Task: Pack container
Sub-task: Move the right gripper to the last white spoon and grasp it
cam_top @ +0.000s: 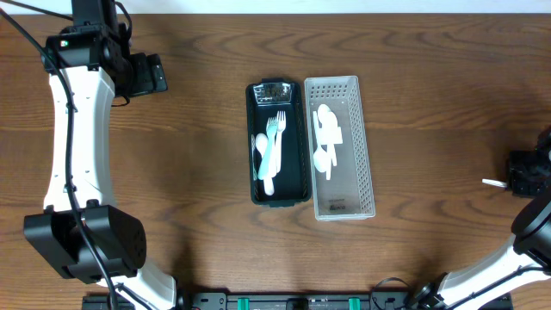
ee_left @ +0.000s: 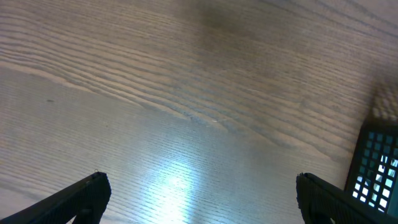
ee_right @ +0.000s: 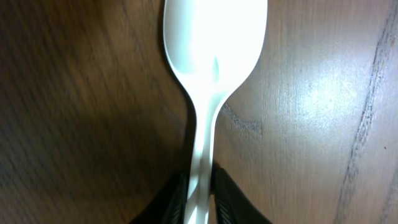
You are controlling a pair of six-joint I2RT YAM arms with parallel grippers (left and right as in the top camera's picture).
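Overhead: looking straight down on the whole desk [cam_top: 189, 146]. Left wrist: raised, slanting forward across bare wood. Right wrist: pressed very close, sharing the spoon [ee_right: 211, 50] at overhead's right edge.

Robot lab: arms [cam_top: 73, 129] at wood-grain table [cam_top: 430, 69].

Overhead view was bright, evenly lit and sharp, with only faint soft shadows on the table [cam_top: 413, 69]. Left wrist view was mostly sharp, with a pale glare patch on the wood. Right wrist view was blurred at close range: spoon [ee_right: 214, 37] bowl blown out white, deep shadow left of the spoon, sheen right of it.
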